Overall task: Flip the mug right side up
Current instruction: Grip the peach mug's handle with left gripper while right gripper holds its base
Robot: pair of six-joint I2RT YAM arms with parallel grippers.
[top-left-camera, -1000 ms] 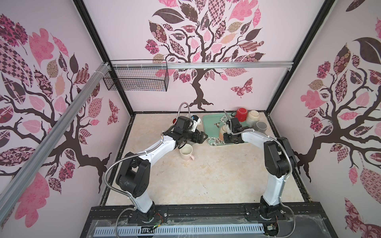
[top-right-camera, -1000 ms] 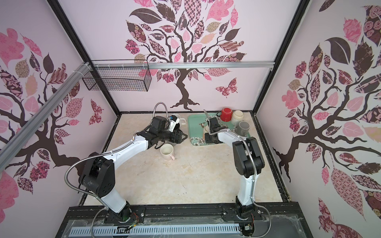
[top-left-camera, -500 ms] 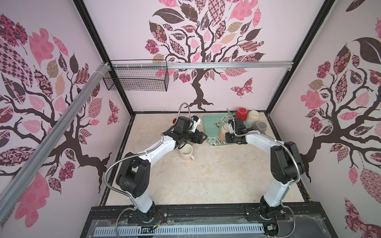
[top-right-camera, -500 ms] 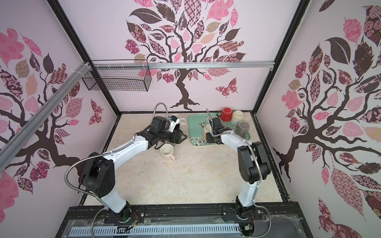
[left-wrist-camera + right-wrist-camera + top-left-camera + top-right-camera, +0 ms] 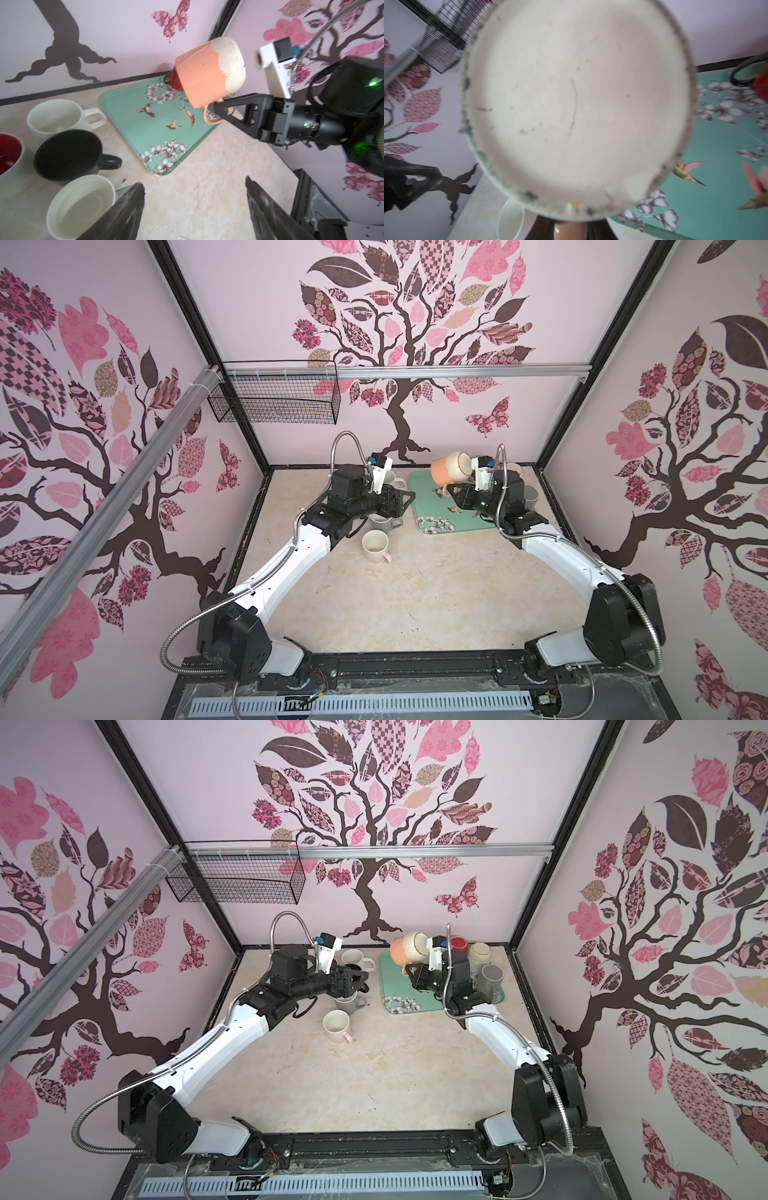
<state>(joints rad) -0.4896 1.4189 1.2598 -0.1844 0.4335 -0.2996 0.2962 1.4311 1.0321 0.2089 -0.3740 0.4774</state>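
Observation:
The mug (image 5: 445, 469) (image 5: 405, 949) is peach with a cream base and hangs above the green tray (image 5: 428, 499) (image 5: 392, 986). It is tilted, with its base (image 5: 577, 104) up toward the right wrist camera and its mouth slanting down. My right gripper (image 5: 448, 492) (image 5: 408, 972) (image 5: 216, 108) is shut on the mug's handle (image 5: 209, 119). The left wrist view shows the mug (image 5: 207, 72) from the side. My left gripper (image 5: 194, 184) (image 5: 405, 502) (image 5: 360, 979) is open with nothing in it, high over the table left of the tray.
Upright mugs stand by the left gripper: a white mug (image 5: 56, 118), a black mug (image 5: 68, 153), a grey mug (image 5: 382, 522) and a cream mug (image 5: 375, 545). On the tray's far side stand a red mug (image 5: 459, 944), a cream mug (image 5: 478, 952) and a grey cup (image 5: 492, 977).
The right gripper has lifted the peach mug off the tray and tipped it, base upward. The left arm has moved up.

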